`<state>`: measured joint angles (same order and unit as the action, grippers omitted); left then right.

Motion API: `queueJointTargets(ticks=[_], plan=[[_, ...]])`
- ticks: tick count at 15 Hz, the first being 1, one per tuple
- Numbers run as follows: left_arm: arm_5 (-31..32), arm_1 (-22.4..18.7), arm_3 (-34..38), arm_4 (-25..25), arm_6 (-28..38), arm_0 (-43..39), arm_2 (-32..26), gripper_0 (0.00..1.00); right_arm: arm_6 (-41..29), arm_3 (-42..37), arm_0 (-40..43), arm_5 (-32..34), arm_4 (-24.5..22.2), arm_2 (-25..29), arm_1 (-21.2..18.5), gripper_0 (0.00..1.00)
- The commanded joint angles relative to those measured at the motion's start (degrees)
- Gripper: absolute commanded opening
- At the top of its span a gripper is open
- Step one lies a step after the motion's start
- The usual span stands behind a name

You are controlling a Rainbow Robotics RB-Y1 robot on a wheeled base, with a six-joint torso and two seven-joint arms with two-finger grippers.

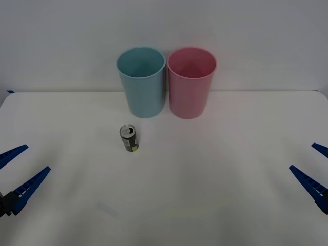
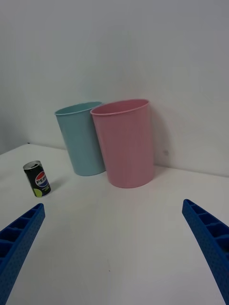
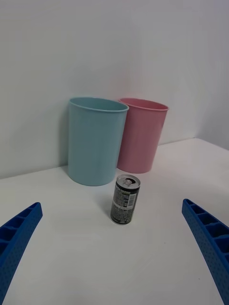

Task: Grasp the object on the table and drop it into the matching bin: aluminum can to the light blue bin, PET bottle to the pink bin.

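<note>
Here the small dark aluminium can with silver top [image 1: 129, 138] stands upright on the white surface [image 1: 215, 174] before the light blue plastic bin [image 1: 142, 82], nearer the wide-open, empty left end effector [image 1: 18, 171] than the open right one [image 1: 312, 171].

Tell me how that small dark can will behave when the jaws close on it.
The small dark aluminum can stands upright, narrow for its height, so a sideways nudge could probably tip it and let it roll on the white table. Its smooth round wall may slip; thin metal likely dents under hard squeezing.
</note>
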<state>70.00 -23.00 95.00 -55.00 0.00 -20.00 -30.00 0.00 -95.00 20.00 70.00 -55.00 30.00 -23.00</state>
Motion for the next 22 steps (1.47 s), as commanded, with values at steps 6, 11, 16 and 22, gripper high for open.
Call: queueJointTargets(ticks=[6, 11, 16, 22], plan=[[-1.54, 1.2, 0.71, 0.6, -0.35, -0.39, 0.64, 1.0, 0.0, 0.0, 0.0, 0.0, 0.0, 0.0, 0.0, 1.0], [-3.56, 1.2, 0.62, -2.48, -1.23, -0.74, 1.87, 1.0, 0.0, 0.0, 0.0, 0.0, 0.0, 0.0, 0.0, 1.0], [-8.66, 1.2, 0.62, -5.2, -1.67, -1.36, 5.74, 1.0, 0.0, 0.0, 0.0, 0.0, 0.0, 0.0, 0.0, 1.0], [-13.66, 1.99, 0.54, -5.29, -2.99, -1.8, 11.01, 1.0, 0.0, 0.0, 0.0, 0.0, 0.0, 0.0, 0.0, 1.0]])
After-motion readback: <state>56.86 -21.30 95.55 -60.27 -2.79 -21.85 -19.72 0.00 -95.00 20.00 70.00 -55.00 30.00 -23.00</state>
